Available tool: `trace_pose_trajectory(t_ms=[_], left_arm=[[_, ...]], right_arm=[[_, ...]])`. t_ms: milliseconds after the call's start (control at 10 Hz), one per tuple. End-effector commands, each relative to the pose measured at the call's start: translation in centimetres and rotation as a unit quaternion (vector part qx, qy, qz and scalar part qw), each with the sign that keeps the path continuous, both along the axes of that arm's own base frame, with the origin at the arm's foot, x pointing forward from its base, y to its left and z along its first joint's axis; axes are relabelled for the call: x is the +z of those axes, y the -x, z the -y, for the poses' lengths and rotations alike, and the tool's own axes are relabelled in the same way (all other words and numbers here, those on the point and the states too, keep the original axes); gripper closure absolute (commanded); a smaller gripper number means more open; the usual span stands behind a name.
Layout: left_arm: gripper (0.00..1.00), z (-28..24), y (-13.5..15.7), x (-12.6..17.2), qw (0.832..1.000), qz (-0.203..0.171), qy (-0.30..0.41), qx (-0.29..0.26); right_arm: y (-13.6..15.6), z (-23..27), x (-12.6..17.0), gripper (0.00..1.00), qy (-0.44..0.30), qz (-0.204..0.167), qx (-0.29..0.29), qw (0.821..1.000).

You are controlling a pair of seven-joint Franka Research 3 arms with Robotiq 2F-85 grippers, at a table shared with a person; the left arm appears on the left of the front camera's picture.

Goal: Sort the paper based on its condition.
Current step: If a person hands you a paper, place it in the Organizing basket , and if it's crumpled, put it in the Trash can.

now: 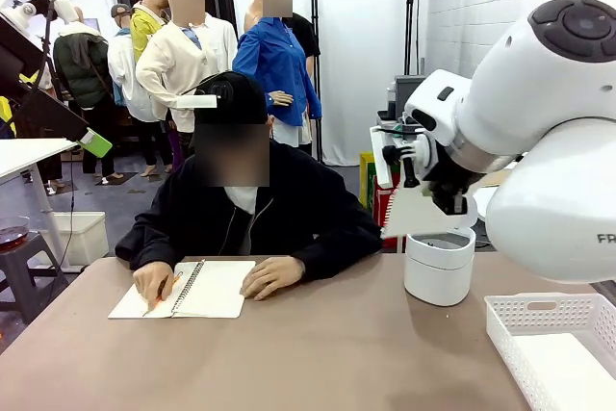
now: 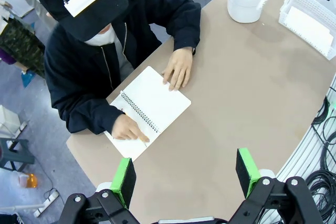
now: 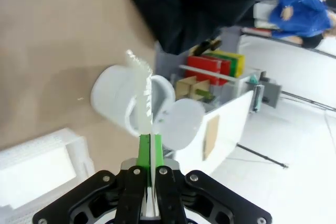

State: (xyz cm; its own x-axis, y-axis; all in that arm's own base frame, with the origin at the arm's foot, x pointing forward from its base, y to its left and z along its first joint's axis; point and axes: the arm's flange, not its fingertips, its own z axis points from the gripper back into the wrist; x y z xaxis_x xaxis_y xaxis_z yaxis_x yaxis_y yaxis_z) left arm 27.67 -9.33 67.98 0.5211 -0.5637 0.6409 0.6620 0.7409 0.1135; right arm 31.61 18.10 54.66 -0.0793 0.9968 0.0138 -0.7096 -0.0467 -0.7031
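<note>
Between right hand (image 3: 150,153) fingers: paper (image 3: 143,98).

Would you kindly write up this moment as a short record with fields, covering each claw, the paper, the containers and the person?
right claw: shut on the paper sheet, held edge-on above the round white bin
left claw: open, holding nothing, high above the table
white tray: at the robot's right, beside the bin
spiral notebook: open before the person
person's hands: one hand writing on the notebook, the other hand at its edge
</note>
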Motion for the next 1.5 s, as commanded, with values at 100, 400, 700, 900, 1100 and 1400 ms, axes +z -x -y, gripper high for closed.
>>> trace_pose_trajectory(t_ms=[100, 400, 700, 900, 1100, 1400], left_arm=[[0.0, 0.0, 0.0, 0.0, 1.0, 0.0, -0.001, 0.0], [0.0, 0.0, 0.0, 0.0, 1.0, 0.0, -0.001, 0.0], [0.0, 0.0, 0.0, 0.0, 1.0, 0.0, -0.001, 0.0], [0.0, 0.0, 0.0, 0.0, 1.0, 0.0, -0.001, 0.0], [0.0, 0.0, 0.0, 0.0, 1.0, 0.0, -0.001, 0.0], [0.0, 0.0, 0.0, 0.0, 1.0, 0.0, -0.001, 0.0]], right_arm=[[5.3, 6.6, -3.3, 1.0, -0.003, -0.105, -0.003, 0.994], [6.9, 10.7, -5.4, 1.0, -0.005, -0.169, -0.021, 0.985], [6.2, 14.9, -8.3, 1.0, -0.032, -0.167, -0.051, 0.984], [4.5, 16.9, -11.3, 1.0, -0.028, -0.14, -0.039, 0.989], [3.4, 18.4, -13.5, 1.0, -0.079, -0.188, -0.061, 0.977], [-1.2, 16.9, -0.8, 1.0, -0.036, -0.162, -0.057, 0.984]])
